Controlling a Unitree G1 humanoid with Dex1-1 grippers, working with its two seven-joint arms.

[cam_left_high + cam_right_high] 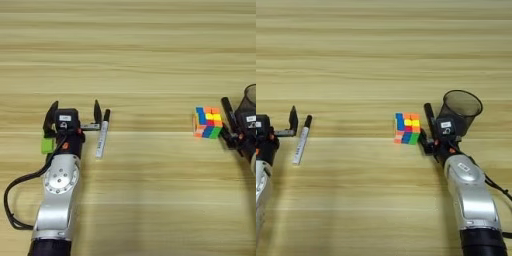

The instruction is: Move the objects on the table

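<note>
Two pincers to mind: left gripper (73, 114) spread wide, white marker (102, 138) just outside its right finger; right gripper (428, 131) beside puzzle cube (407, 128), about half open; shift left pincer rightward before closing.

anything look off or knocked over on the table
Nothing spilled or damaged. The mesh cup stands upright behind the right hand. The puzzle cube is scrambled, and the green block is partly hidden under the left hand.
</note>
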